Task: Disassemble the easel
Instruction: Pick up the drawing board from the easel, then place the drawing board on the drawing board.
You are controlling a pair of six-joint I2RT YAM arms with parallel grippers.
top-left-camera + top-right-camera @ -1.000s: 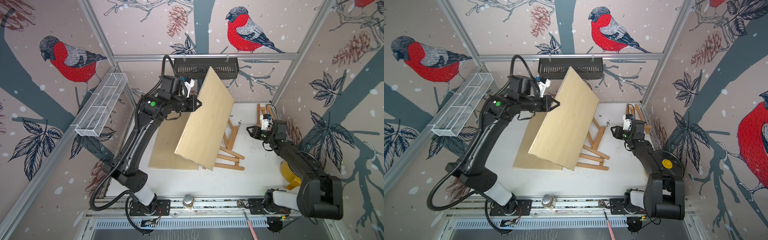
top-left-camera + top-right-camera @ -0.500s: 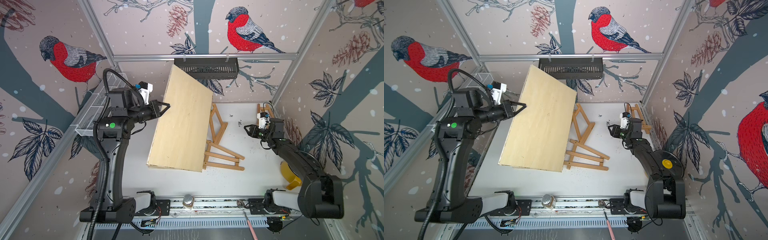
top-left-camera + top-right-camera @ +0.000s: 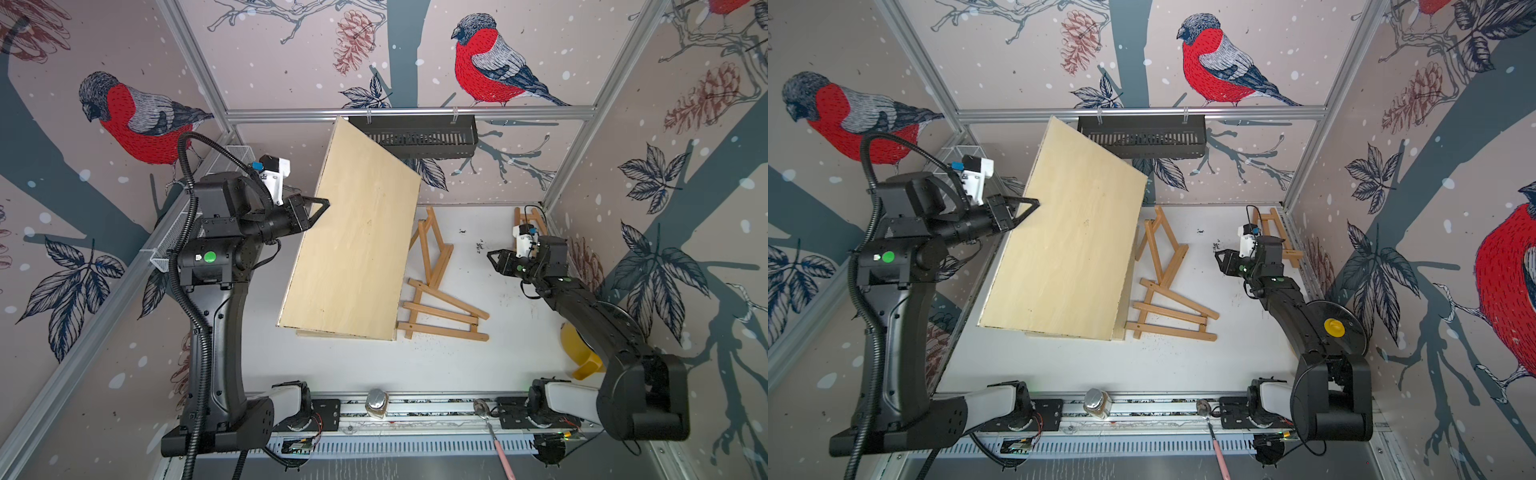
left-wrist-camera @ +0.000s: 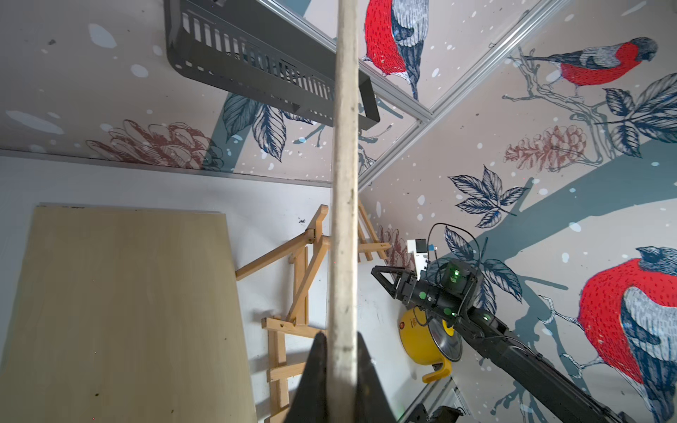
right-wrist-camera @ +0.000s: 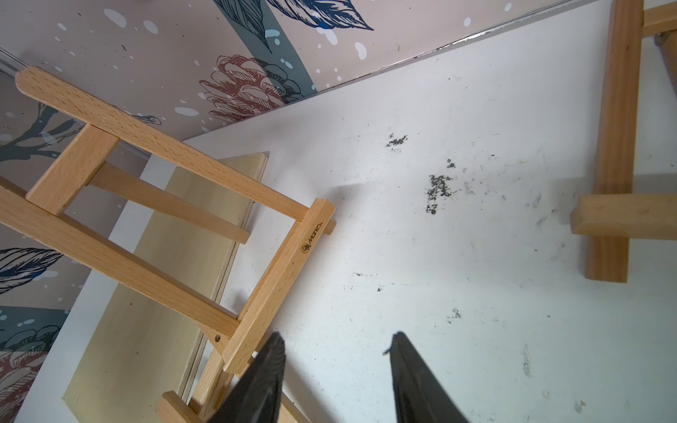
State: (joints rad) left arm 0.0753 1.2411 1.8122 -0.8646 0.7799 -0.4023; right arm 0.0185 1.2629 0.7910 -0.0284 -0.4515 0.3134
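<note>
Left pincer (image 3: 321, 206) clamped on the left edge of a wooden board (image 3: 357, 249), which is held tilted in the air above a second board (image 4: 121, 311) lying flat on the bench (image 3: 457, 365). Right pincer (image 5: 335, 340) has its jaws apart and empty, hovering over bare bench toward the far right side. Easel (image 3: 432, 291) lies on the bench just beside the flat board, between the two arms; a smaller easel (image 3: 530, 218) sits in the far right corner.
</note>
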